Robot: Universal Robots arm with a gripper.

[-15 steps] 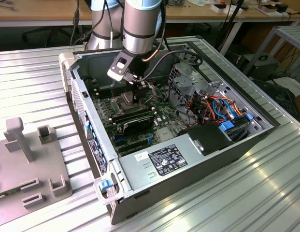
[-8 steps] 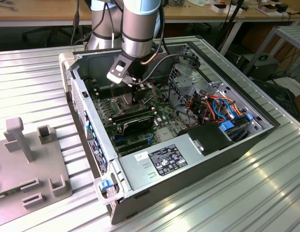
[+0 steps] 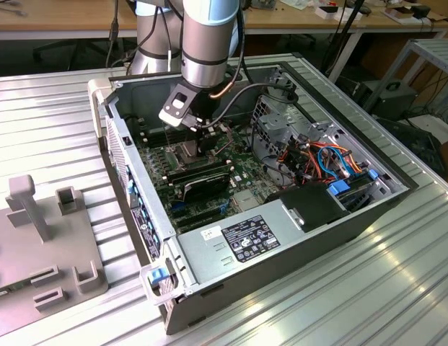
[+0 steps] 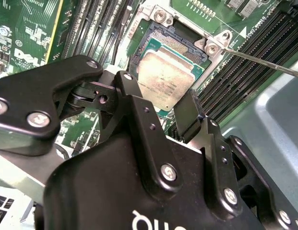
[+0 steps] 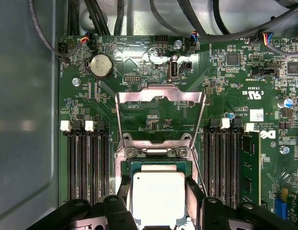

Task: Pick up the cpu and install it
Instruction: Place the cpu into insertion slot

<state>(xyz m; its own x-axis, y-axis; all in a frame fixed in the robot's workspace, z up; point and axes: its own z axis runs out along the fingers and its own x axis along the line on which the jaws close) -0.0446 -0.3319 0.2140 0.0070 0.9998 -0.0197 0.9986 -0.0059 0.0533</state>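
The cpu (image 5: pixel 158 201), a small square chip with a dull silver top, sits between my gripper's (image 5: pixel 159 191) two black fingers (image 5: pixel 194 194), right over the open socket (image 5: pixel 139 165) on the green motherboard (image 5: pixel 139 76). In the second wrist view the cpu (image 4: pixel 165 79) covers most of the socket, whose gold contacts (image 4: pixel 175 44) show along one side, and a finger (image 4: pixel 187 115) presses against its edge. The hinged metal plate (image 5: pixel 160 96) stands folded back. In the exterior view the gripper (image 3: pixel 203 138) reaches down inside the computer case (image 3: pixel 137 180).
Memory slots (image 5: pixel 89 167) flank the socket on both sides, with one stick (image 5: pixel 249 167) seated. A thin metal lever (image 4: pixel 264 62) runs past the socket. The power supply (image 3: pixel 238 241), a black box (image 3: pixel 314 205) and coloured cables (image 3: pixel 317 158) crowd the case. A grey fixture (image 3: pixel 43 238) lies outside.
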